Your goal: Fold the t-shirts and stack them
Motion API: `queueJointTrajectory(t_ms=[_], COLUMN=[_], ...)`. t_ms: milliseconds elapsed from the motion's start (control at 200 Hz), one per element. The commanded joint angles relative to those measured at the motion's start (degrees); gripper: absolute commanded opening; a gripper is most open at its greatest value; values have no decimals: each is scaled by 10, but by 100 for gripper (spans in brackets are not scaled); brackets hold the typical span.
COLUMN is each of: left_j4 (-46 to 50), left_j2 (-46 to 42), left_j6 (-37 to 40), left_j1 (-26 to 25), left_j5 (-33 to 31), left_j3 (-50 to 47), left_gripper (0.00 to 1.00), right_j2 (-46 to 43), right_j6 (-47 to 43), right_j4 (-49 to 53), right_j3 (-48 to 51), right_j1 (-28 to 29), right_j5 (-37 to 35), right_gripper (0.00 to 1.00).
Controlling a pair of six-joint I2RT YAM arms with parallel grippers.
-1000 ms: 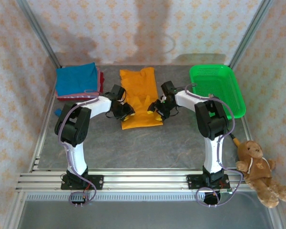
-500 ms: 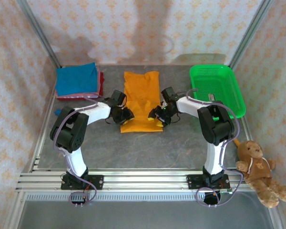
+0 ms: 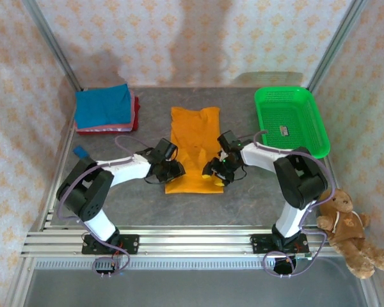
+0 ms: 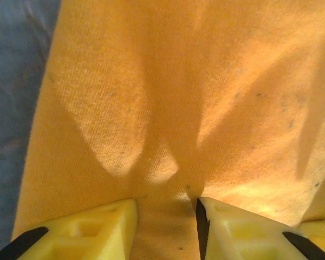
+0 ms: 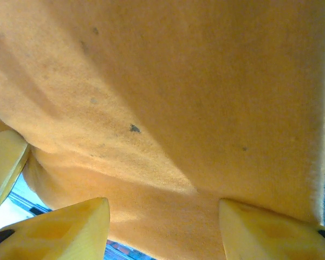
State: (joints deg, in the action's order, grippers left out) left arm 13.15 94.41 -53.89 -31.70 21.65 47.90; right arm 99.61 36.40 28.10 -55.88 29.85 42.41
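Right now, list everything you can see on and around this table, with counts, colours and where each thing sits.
orange t-shirt: one, orange, flat at table centre
folded shirts: one stack, blue on top, red and pink edges beneath, far left corner
basket: one, green mesh, far right
tag: one, pale, inside basket
small object: one, blue, left side
teddy bear: one, brown, near right, past table edge
table: one, grey
left end effector: one, shirt's near left corner
right end effector: one, shirt's near right corner

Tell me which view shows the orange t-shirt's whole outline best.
Top external: the whole orange t-shirt lies lengthwise between the left pincer and right pincer. The wrist views give close-up patches of its cloth, without its outline.
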Motion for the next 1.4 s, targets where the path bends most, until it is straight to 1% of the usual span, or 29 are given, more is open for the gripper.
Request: queueJointTrajectory(t_ms=[0, 105, 210, 330, 511, 611, 746, 841, 926, 1086, 1226, 1391], left_j4=[39, 42, 28, 27, 62, 77, 158, 216, 248, 273, 275, 269], left_j2=[12, 1, -16, -53, -111, -158, -215, -250, -273, -312, -352, -375], left_j6=[-56, -78, -103, -129, -157, -171, -161, -152, -150, -160, -180, -195], left_j1=[-35, -65, -87, -122, -172, -192, -197, -197, -197, -197, -198, -198], left_j5=[-30, -45, -32, -44, -69, -85, -107, -122, -119, -104, -104, -96], left_j3=[-48, -66, -84, -106, -118, -118, -85, -62, -57, -79, -115, -146], left_gripper=[40, 40, 41, 42, 44, 45, 46, 47, 47, 47, 47, 46], right_j2=[-31, -57, -80, -116, -214, -286, -360, -380, -392, -393, -389, -384], right_j6=[17, 26, 25, 18, 25, 19, 17, 21, 32, 56, 58, 71], right_j4=[66, 80, 82, 99, 119, 159, 212, 221, 211, 174, 167, 131], right_j3=[41, 63, 89, 115, 158, 166, 173, 189, 206, 241, 257, 283], right_j1=[5, 5, 6, 6, 7, 7, 7, 7, 7, 7, 7, 7], right_j5=[-62, -79, -72, -70, -57, -63, -81, -79, -75, -47, -39, -8], right_gripper=[56, 56, 55, 55, 55, 56, 56, 54, 52, 50, 48, 47])
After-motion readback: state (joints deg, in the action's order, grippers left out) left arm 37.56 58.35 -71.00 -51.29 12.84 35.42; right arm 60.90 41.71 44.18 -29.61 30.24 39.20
